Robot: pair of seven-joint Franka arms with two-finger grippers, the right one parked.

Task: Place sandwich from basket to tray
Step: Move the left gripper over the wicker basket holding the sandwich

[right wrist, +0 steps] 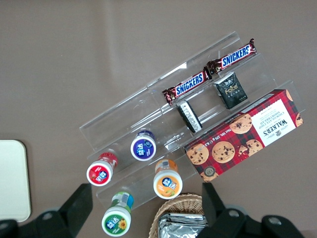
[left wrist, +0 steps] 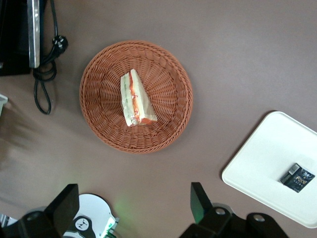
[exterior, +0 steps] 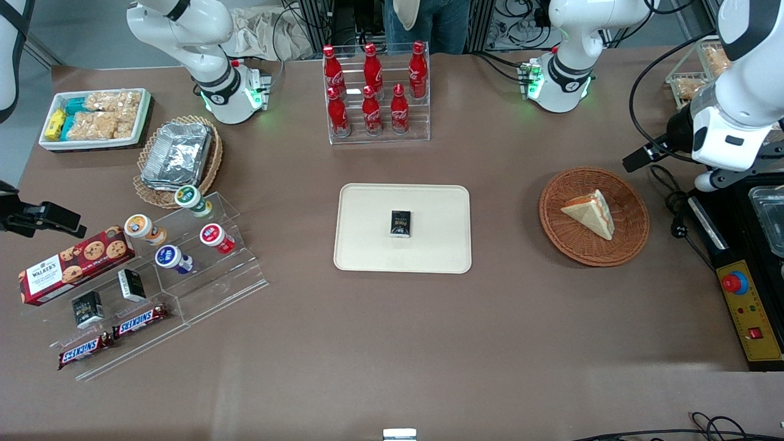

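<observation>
Bread: sandwich (left wrist: pixel 136 99) lay soft, crushable in basket (left wrist: pixel 171 131)
Hold: across flat faces
Gripper (left wrist: pixel 133 210): spread wide above basket

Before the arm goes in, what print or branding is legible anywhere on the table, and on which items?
"SNICKERS": two brown chocolate bars on the clear acrylic stand.
"WALKER'S": red rectangular cookie box; its smaller print is unreadable.
Coca-Cola script: six red bottles.
Small black packet on the cream rectangular tray: too small.
Yoghurt pot lids: blurred.
Sandwich, reddish-brown wicker basket: no text.
Gripper hovers open above the basket.
</observation>
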